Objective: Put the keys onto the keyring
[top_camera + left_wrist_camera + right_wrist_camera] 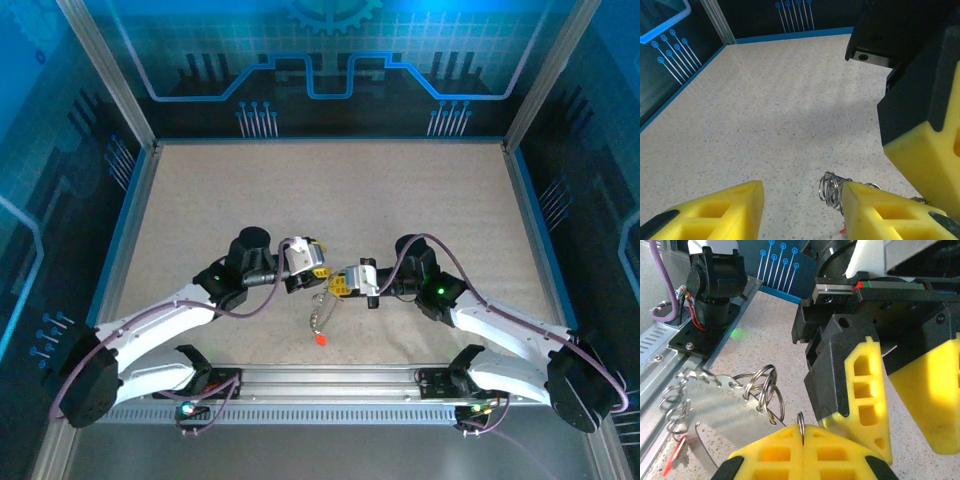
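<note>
My right gripper (801, 434) is shut on the thin grey rim of the keyring (801, 420), which stands edge-on between its yellow pads. The keys (715, 405) dangle to the left of it: silvery blades on a cluster of small split rings (762, 389), with a red head (675, 457) lowest. From above, the bunch of keys (320, 315) hangs under the right gripper (343, 284), and my left gripper (303, 272) faces it from the left. The left gripper (800, 202) is open with nothing between its fingers. The split rings (830, 189) lie just beside its right finger (875, 210).
The speckled beige table (330, 200) stretches away behind both grippers, bounded by blue-edged walls. A metal rail (330, 380) with the arm bases runs along the near edge. The left gripper's yellow fingers (865, 385) loom close above my right gripper.
</note>
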You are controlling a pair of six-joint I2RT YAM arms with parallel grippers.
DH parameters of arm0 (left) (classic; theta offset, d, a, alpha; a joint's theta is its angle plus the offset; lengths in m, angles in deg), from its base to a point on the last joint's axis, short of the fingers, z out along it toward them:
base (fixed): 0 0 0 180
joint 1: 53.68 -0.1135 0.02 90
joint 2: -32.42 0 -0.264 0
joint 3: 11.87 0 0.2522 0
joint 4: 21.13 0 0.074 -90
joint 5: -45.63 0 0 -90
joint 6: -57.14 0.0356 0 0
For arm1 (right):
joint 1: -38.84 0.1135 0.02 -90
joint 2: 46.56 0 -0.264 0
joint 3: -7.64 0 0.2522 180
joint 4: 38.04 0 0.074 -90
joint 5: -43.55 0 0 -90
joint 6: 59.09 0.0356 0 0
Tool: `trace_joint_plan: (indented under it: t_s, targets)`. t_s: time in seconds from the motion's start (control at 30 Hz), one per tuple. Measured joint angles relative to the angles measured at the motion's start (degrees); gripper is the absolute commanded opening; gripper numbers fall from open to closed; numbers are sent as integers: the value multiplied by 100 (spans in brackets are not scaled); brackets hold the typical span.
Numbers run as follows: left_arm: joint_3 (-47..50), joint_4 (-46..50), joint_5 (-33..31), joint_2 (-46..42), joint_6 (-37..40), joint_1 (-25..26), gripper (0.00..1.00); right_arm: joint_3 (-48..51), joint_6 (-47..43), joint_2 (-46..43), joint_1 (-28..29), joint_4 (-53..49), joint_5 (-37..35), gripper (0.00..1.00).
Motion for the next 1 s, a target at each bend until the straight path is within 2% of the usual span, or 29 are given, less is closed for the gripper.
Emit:
trace_joint_plan:
  t_s: [0.37,0.53,0.67,0.87,1.0]
  targets:
    - [-125,-94,326,713,-295,0,48,107,-61,-260,11,-101,-177,0]
    - [-142,-50,354,732,-295,-4,50,109,-98,-260,9,-101,-223,0]
    - [-136,254,358,391,-293,-162,51,109,-118,-262,-9,-66,-275,0]
    - [-33,776,433,-595,-168,-638,51,109,-114,-229,-61,-33,-291,0]
    - [35,1049,664,-940,37,-667,49,107,-72,-85,-111,37,-286,0]
